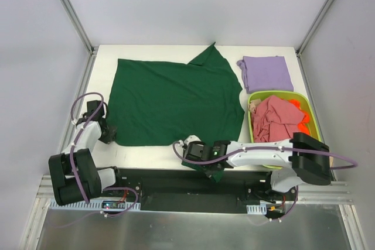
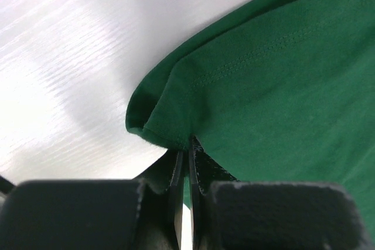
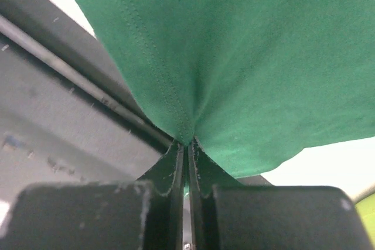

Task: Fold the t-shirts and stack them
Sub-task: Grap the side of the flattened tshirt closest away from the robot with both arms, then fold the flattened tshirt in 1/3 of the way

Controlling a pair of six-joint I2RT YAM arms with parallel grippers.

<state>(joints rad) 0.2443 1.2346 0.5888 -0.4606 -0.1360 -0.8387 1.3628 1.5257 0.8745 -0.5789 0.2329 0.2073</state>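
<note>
A large dark green t-shirt lies spread flat on the white table. My left gripper is shut on its near left corner; in the left wrist view the fingertips pinch the folded hem. My right gripper is shut on the near hem by the table's front edge; in the right wrist view green cloth bunches into the jaws. A lilac-purple shirt lies folded at the back right. A pinkish-red shirt is crumpled in the basket, with a bit of beige cloth beside it.
A lime-green basket stands at the right edge, with small orange objects in it. A flap of green cloth hangs over the front edge onto the black rail. Metal frame posts rise at the back corners.
</note>
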